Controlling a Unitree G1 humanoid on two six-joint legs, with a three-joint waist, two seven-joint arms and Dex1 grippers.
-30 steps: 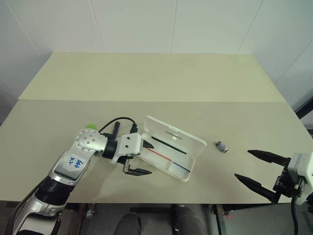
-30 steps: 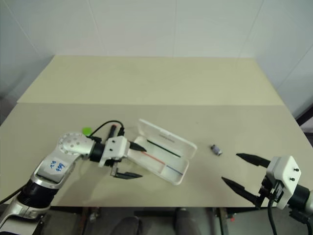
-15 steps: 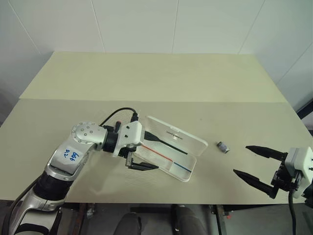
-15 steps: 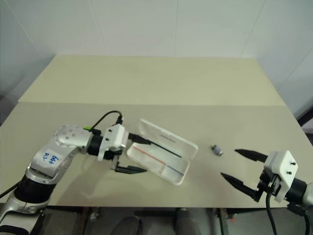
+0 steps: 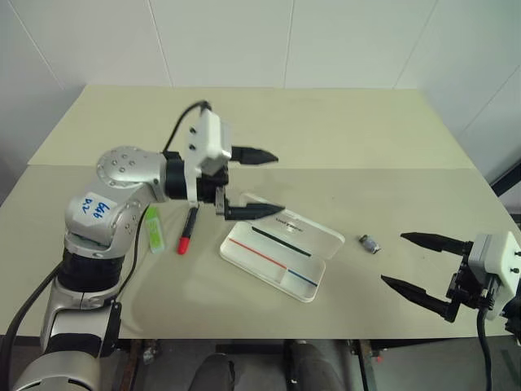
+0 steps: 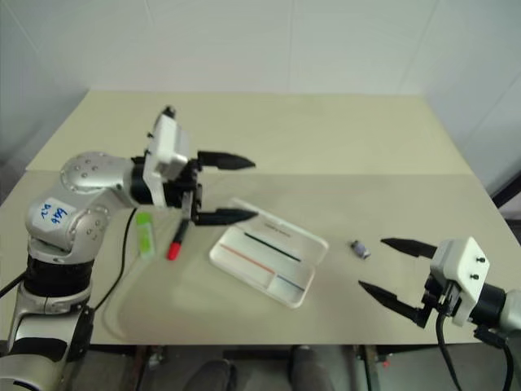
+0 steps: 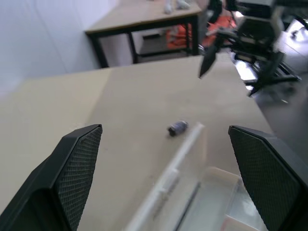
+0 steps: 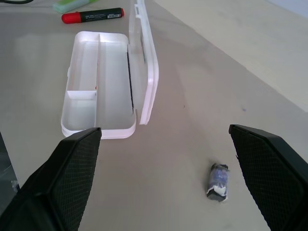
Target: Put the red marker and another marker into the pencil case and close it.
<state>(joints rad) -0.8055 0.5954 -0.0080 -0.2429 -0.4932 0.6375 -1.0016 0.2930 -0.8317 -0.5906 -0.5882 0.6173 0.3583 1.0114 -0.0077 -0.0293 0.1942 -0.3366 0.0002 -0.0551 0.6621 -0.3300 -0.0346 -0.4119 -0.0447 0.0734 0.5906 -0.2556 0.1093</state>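
The pencil case (image 5: pixel 275 262) lies open on the table, its white lid (image 5: pixel 303 232) tilted back and coloured stripes showing inside. Just left of it lie the red marker (image 5: pixel 187 233), red cap toward me, and the light-green highlighter (image 5: pixel 152 230), side by side. My left gripper (image 5: pixel 280 183) hangs open above the case's far left end, pointing right, holding nothing. My right gripper (image 5: pixel 393 259) is open and empty near the table's front right edge, well right of the case (image 8: pixel 101 91). The marker (image 8: pixel 94 16) also appears in the right wrist view.
A tiny grey metallic piece (image 5: pixel 370 243) lies on the table between the case and my right gripper, seen again as the grey piece (image 8: pixel 218 180). The far half of the tabletop (image 5: pixel 326 122) is bare, bounded by a white wall.
My left gripper rose from table level beside the case to well above it, uncovering the marker and highlighter. The right gripper and the case stayed about where they were.
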